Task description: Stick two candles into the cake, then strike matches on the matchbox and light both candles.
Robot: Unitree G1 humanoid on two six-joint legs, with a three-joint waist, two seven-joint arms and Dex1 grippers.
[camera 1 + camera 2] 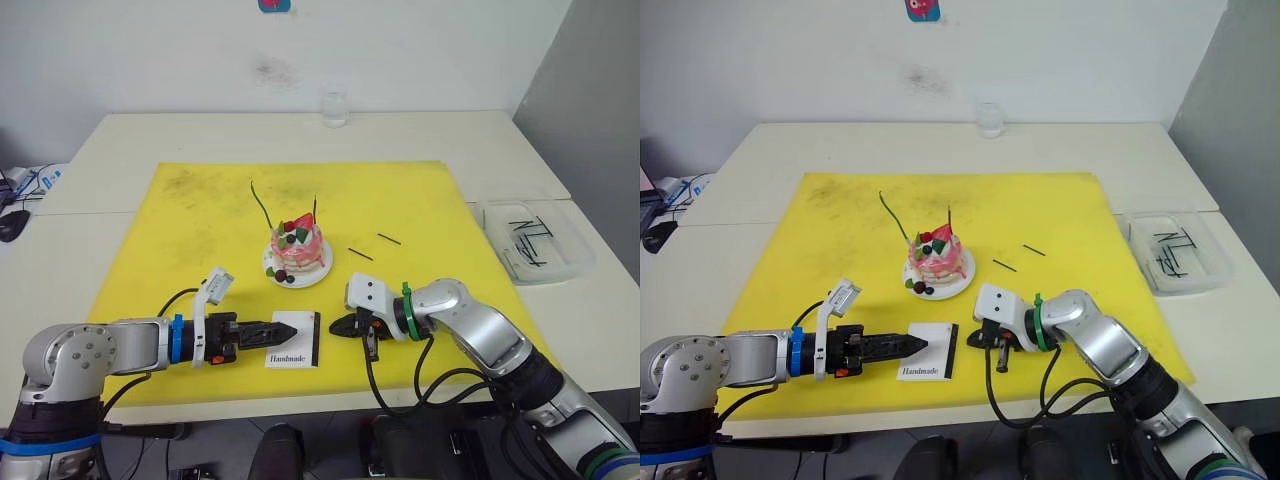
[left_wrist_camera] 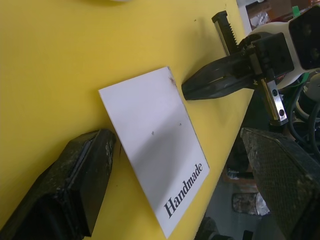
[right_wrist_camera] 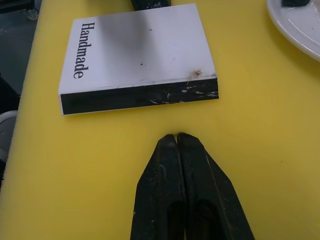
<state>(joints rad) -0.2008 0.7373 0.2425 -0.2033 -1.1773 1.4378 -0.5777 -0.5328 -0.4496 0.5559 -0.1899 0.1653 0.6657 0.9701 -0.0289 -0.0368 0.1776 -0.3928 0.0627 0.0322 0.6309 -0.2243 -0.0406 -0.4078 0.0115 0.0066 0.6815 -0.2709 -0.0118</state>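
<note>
The plate (image 3: 300, 27) under the cake runs off the right wrist view's corner. In the left wrist view the matchbox (image 2: 155, 145) hides its black strip. The sticks in the tray (image 1: 530, 240) are too small to tell apart. The right gripper (image 3: 177, 137) pinches no match.

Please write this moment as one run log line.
candles: both in cake | left hand: open at matchbox | right hand: shut, empty
</note>
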